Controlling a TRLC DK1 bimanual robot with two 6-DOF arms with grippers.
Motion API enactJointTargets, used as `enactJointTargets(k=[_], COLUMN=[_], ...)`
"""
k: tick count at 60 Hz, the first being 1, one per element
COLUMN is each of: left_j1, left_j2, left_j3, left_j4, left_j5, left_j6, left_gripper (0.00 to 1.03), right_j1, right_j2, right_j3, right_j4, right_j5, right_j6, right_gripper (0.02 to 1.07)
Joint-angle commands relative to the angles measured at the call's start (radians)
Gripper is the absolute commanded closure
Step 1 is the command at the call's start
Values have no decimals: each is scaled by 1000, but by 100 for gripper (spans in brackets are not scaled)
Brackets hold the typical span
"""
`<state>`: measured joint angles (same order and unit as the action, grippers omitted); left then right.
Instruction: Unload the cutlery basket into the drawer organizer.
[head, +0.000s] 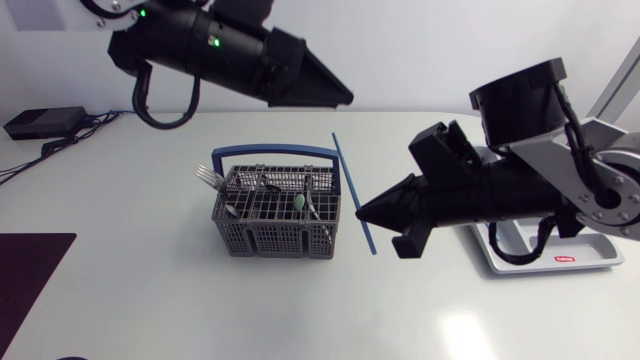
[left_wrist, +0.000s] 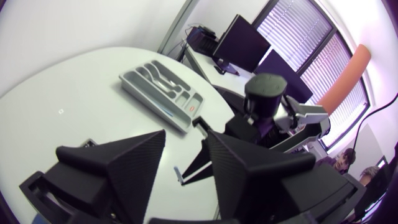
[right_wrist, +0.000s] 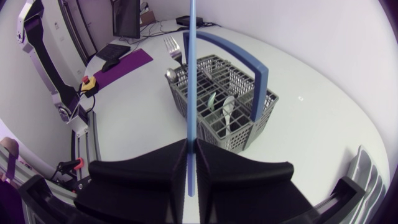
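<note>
Blue stick, long and thin, is pinched in the jaws of the right gripper, which are clenched on it from both sides. In the right wrist view the stick stands straight out from between the two black fingers. Seen from above, its long axis runs from the far side of the white worktop toward the near side, crossing the jaws almost at right angles. It passes just beside the grey cutlery basket on the side facing the right arm.

The basket has a blue handle and stands near the middle of the worktop. It holds a fork leaning out at one corner, along with spoons and other pieces.

The drawer organizer, a pale tray, lies on the opposite side of the right gripper from the basket. It is partly hidden under the right arm. Its long side runs from far to near in the head view, roughly parallel to the stick, so the stick would probably need little turning before it can lie in a long slot.

The right arm is much the nearer to the organizer. The left gripper hangs above the far side of the basket, its jaws released and holding nothing.
</note>
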<state>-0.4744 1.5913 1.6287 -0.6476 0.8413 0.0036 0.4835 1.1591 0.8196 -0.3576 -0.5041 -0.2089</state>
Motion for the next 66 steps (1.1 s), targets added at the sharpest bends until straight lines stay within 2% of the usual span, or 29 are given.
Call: enactJointTargets(k=[1,11,20,29,35,46,66], left_j1=[30,86,125,126,125,132,154], left_j2=[10,35,24,-7,-51,-120,-225], left_j3=[83,191,178,99,-1,-132,-309], left_j4=[51,57,46,-17,-23,-26,-14], left_j5=[21,19,-19,-137,-215,-323,-415], left_j6=[-77,-108,-74,61,138,242,352], left_gripper=[6,5,5,5,5,5,5], right_j1=[0,-134,-384,-606,-694,-741,-749], right_j2=[-33,-95,-67,125,281,484,700], right_j3=[-57,-82,-59,29,102,216,348], right_j4=[-18,-99,-158,-142,-103,-73,-84], right_j5=[7,-1,-33,-13,67,157,289], right_j6=[2,-73,-185,-213,-215,-192,-132], right_gripper=[101,101,101,101,101,101,101])
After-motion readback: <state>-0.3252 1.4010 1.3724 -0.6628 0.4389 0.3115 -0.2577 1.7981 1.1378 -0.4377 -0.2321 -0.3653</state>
